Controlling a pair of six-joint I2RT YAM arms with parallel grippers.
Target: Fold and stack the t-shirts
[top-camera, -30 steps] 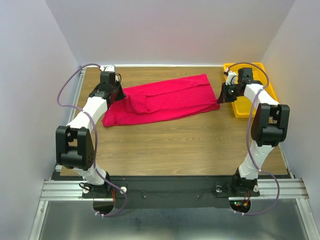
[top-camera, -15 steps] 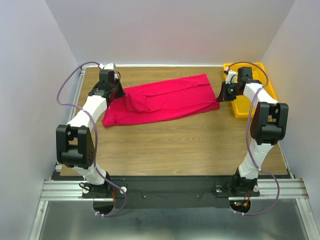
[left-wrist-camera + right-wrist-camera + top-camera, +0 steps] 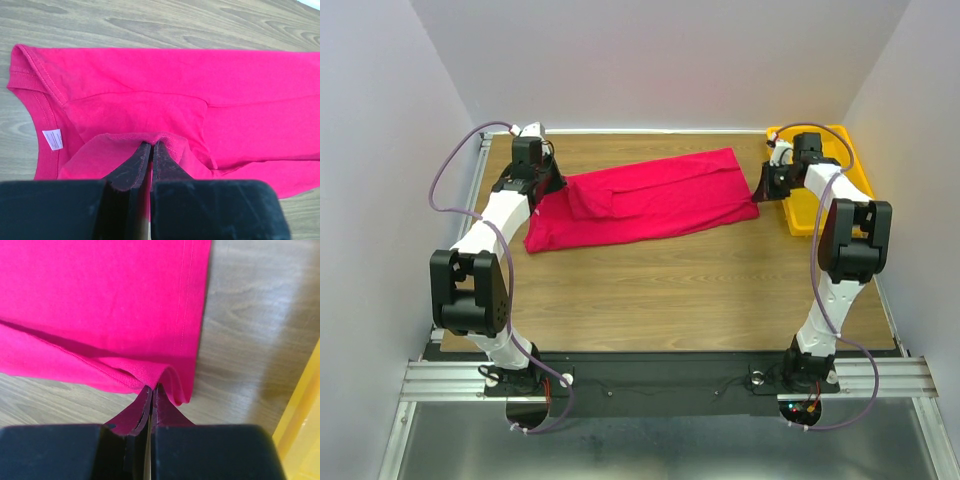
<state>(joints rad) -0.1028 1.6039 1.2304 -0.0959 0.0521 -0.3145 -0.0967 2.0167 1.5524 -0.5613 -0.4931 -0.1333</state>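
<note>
A crimson-pink t-shirt (image 3: 650, 195) lies folded lengthwise across the far half of the table. My left gripper (image 3: 552, 184) is shut on its left end, pinching the cloth edge by the sleeve; in the left wrist view the gripper (image 3: 151, 145) holds a raised fold of the t-shirt (image 3: 200, 90), with the collar and a white label at left. My right gripper (image 3: 760, 190) is shut on the shirt's right hem corner. In the right wrist view the gripper (image 3: 151, 388) pinches the hem of the t-shirt (image 3: 100, 300).
A yellow plastic tray (image 3: 850, 165) stands at the far right, just behind the right gripper; its edge shows in the right wrist view (image 3: 300, 440). Bare wooden table (image 3: 670, 290) lies between the shirt and the arm bases. Walls close in on both sides.
Both grippers have moved slightly toward the far edge with the shirt's ends in them. The near layer of the shirt lies about where it was.
</note>
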